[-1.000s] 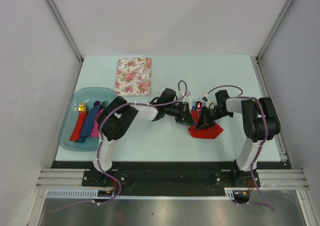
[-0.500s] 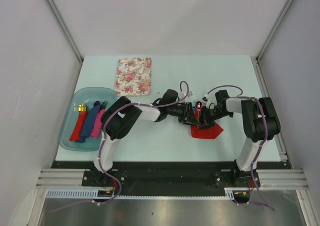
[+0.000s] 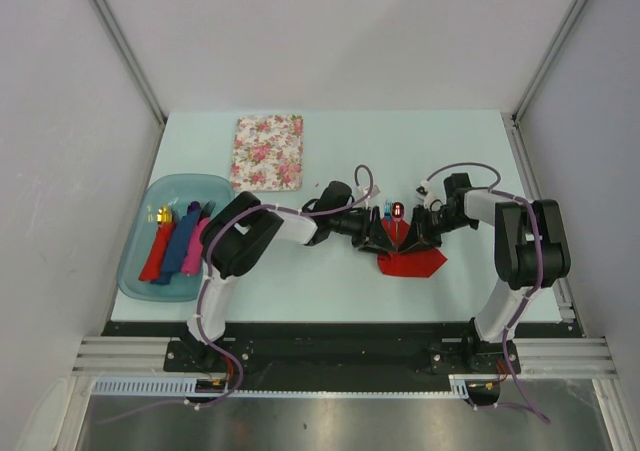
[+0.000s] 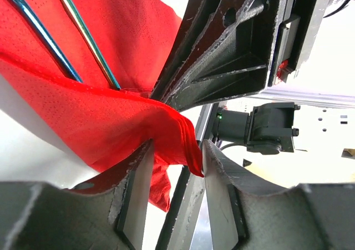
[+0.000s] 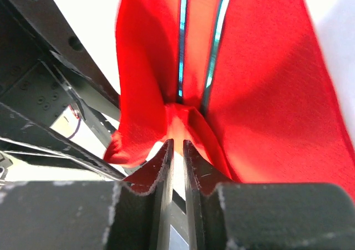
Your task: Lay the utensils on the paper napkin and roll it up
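The blue fork point(image 3: 387, 211) and the spoon point(image 3: 398, 211) with its shiny red head lie side by side on the red paper napkin point(image 3: 413, 262), near the middle of the tabletop point(image 3: 330, 291), a little to the right. Their heads point toward the far edge and stick out past the napkin's top. Their thin handles run down under a raised fold of the paper. In the left wrist view the fork's blue handle point(image 4: 44, 39) and the spoon's greenish-gold handle point(image 4: 83, 34) cross the flat sheet and vanish where the fold rises over them.

The napkin's lower point lies flat on the tabletop toward the near edge. Its upper part is bunched up between the two arms.

The left fingers point(image 4: 133, 194) come in from the left and stand spread apart. A thick ruck of the napkin hangs in the gap between them, against the right pad; it looks loose rather than clamped. The right fingers point(image 5: 199, 178) come in from the right and are almost pressed together, with only a narrow slit between them, pinching a small pucker of napkin at their tips just below the two handles.

Well apart, at the left edge of the tabletop, a teal tray point(image 3: 150, 186) holds red, blue and pink rolls point(image 3: 180, 243), one with a gold-tipped utensil point(image 3: 161, 214). A floral napkin point(image 3: 267, 152) lies flat behind it, toward the far edge.
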Controlling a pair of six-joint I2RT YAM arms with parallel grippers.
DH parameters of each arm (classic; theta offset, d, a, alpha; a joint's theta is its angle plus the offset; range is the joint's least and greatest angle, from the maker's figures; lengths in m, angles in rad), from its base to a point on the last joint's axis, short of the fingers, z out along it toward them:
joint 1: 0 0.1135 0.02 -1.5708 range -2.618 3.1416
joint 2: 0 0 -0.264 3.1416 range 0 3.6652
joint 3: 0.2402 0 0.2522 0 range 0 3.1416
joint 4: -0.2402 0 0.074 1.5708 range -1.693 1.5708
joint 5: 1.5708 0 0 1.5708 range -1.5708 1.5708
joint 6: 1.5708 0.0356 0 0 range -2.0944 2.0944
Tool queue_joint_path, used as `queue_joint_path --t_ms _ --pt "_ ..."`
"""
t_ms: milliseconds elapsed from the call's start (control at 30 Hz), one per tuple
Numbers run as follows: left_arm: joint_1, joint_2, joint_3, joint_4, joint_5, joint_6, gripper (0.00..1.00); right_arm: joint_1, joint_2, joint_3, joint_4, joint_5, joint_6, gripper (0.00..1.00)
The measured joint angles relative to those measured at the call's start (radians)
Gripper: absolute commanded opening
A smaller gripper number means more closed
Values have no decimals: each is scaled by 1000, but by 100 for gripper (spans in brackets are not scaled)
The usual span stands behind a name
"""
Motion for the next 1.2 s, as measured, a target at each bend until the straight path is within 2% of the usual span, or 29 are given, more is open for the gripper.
queue_joint_path --t_ms 133,233,333,367,467,1000,1200 --pt "0 0 0 -6 -1 1 44 -5 0 0 -22 10 -21 16" --pt "0 -2 0 -17 -2 5 36 -4 0 0 -27 13 -26 15" --pt "0 -8 0 -37 -3 15 23 -1 1 -2 -26 18 -32 14" --pt "0 -10 0 -42 -4 20 15 0 2 -2 -26 19 -33 13" --pt "0 -10 9 -65 -4 26 8 1 9 -3 -20 25 -33 11" --pt "-34 50 121 -40 -8 8 8 0 48 -4 -15 40 -33 11" --pt "-42 91 121 -35 -10 0 9 -22 44 -3 -35 33 -36 16"
